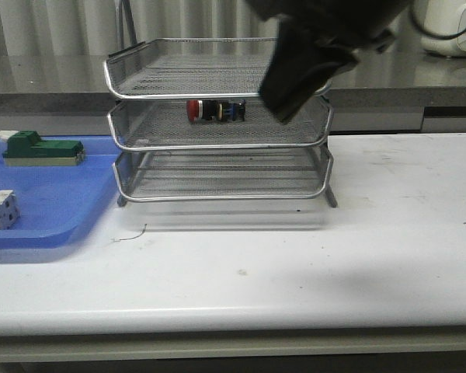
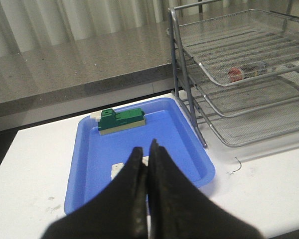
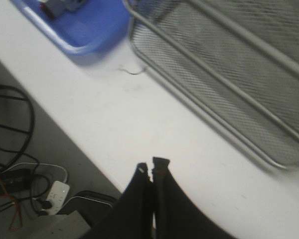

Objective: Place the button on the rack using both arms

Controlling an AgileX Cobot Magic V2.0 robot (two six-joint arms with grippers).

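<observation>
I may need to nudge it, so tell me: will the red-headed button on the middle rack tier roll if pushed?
Probably. The button lies on its side on the rack, and its round head and collar could roll. Its blockier body may stop it quickly. The wire mesh likely adds some grip.

The left claw (image 2: 148,149) shows at the bottom centre of its wrist frame, both dark tapered fingers pressed together with nothing between them. The right claw (image 3: 151,168) is likewise closed and empty. In the front view, a blurred black arm (image 1: 314,47) fills the upper centre-right.
</observation>
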